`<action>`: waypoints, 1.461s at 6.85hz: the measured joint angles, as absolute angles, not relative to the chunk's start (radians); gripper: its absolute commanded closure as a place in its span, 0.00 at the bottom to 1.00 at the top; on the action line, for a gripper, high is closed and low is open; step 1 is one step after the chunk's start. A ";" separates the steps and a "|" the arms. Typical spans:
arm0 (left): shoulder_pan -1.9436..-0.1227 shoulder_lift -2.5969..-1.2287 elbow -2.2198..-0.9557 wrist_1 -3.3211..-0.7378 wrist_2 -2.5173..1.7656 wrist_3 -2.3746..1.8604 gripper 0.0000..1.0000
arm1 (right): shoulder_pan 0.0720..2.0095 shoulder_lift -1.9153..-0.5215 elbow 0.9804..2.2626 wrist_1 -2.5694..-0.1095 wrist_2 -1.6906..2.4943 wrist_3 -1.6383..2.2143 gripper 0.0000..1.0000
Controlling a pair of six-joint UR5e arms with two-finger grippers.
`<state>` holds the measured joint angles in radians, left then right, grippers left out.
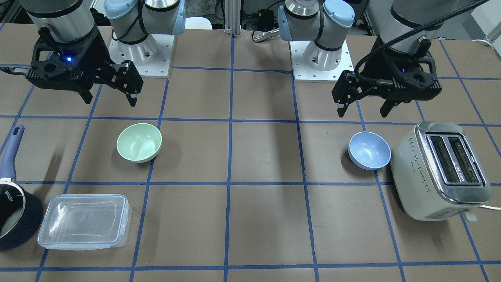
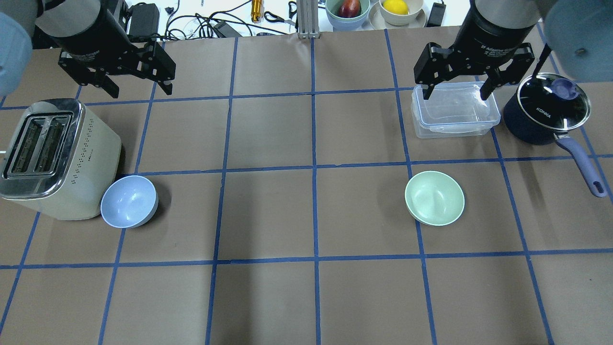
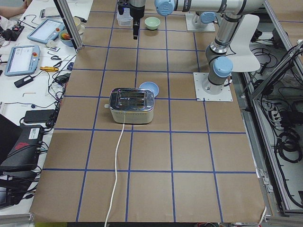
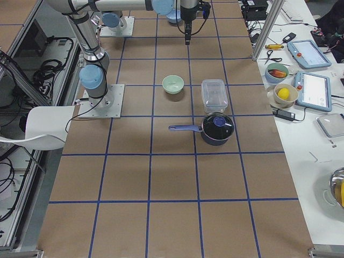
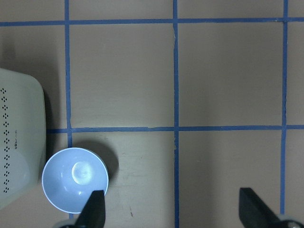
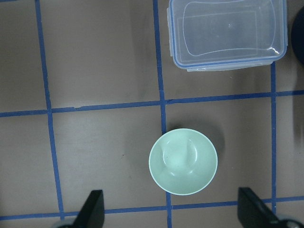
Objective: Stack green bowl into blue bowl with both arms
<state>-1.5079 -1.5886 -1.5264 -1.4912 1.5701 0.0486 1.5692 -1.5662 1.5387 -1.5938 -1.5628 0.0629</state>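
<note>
Sitting apart — one green bowl [image 1: 139,142], one blue bowl [image 1: 369,150].

On the table [image 2: 311,215] I see the blue bowl [image 2: 129,201] on the robot's left half, just beside the toaster [image 2: 57,158] on its inner side, the green bowl [image 2: 434,198] well apart on the right half, and beyond it, farther from the robot, the storage box [image 2: 454,109] with the saucepan [image 2: 548,112] just right of it.
</note>
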 measured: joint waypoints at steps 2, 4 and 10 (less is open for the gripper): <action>-1.503 -1.577 -1.541 -1.517 1.570 0.051 0.00 | 1.569 -1.566 1.539 -1.593 -1.563 0.063 0.00; -1.457 -1.570 -1.586 -1.550 1.569 0.076 0.00 | 1.569 -1.568 1.539 -1.592 -1.564 0.063 0.00; -1.314 -1.693 -2.047 -1.132 1.579 0.212 0.00 | 1.569 -1.568 1.540 -1.593 -1.563 0.063 0.00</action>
<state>-1.3140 -1.6931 -2.0474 -1.1320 1.5787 0.2116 1.5693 -1.5677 1.5401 -1.5929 -1.5632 0.0629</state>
